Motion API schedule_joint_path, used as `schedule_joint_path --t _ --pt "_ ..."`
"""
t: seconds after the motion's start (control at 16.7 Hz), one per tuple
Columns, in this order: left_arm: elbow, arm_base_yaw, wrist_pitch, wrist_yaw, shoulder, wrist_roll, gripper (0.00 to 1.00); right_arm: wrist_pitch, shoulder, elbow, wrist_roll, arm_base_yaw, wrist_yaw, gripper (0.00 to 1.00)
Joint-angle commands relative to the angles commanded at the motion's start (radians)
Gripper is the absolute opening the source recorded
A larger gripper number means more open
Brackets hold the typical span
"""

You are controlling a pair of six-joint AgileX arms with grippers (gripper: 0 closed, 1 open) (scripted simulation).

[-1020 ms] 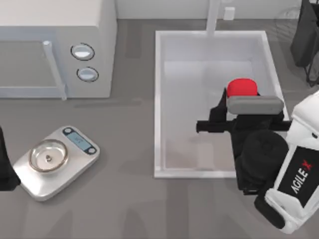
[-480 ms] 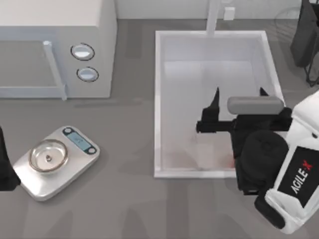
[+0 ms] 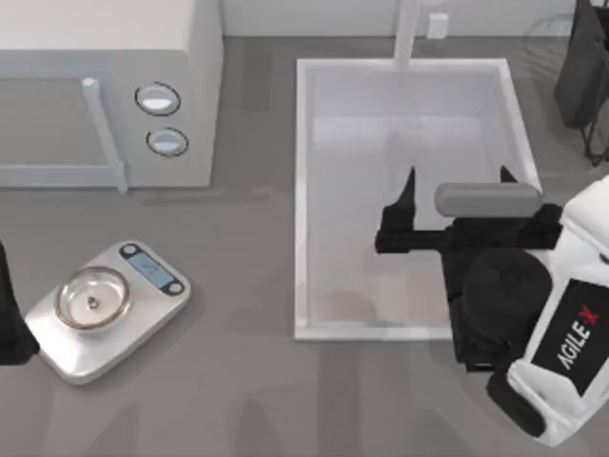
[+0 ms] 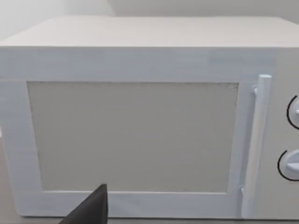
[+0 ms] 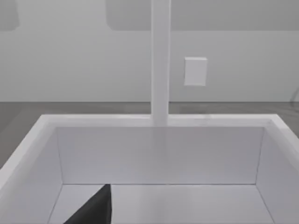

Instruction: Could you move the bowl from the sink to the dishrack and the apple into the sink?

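While the right hand (image 3: 457, 186) hangs open over the sink (image 3: 303, 190), room remains toward its far rim.

One sink (image 3: 303, 200), a white rectangular basin, with one white faucet (image 3: 407, 33) rising at its far rim. One microwave (image 3: 105, 57) on the bench (image 3: 238, 381), and on its front panel two round knobs, the upper (image 3: 158, 98) and the lower (image 3: 166, 142), plus one long door handle (image 3: 105, 133). One kitchen scale (image 3: 143, 305), carrying one small silver pan (image 3: 91, 298) and one little display (image 3: 152, 269). One dishrack (image 3: 582, 71) of dark wire at the far right edge. One small white wall plate (image 5: 195, 71) behind the faucet. Two arms: the right tool (image 3: 457, 181) shows two dark fingers spread apart over the sink, and the left arm (image 3: 11, 319) sits at the left edge.
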Motion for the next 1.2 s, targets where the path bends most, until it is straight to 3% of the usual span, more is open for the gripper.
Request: schedule_joint_path --t 0.42,0.78,1.2 --pt "0.000 0.000 0.000 0.000 0.000 0.000 1.00 -0.292 -0.357 -0.093 0.037 -0.128 -0.087 1.00" --pt "0.000 0.000 0.000 0.000 0.000 0.000 1.00 -0.733 -0.971 -0.255 0.050 -0.324 -0.231 1.00" --pt "0.000 0.000 0.000 0.000 0.000 0.000 1.00 -1.260 -1.759 -0.465 0.023 -0.532 -0.467 1.00"
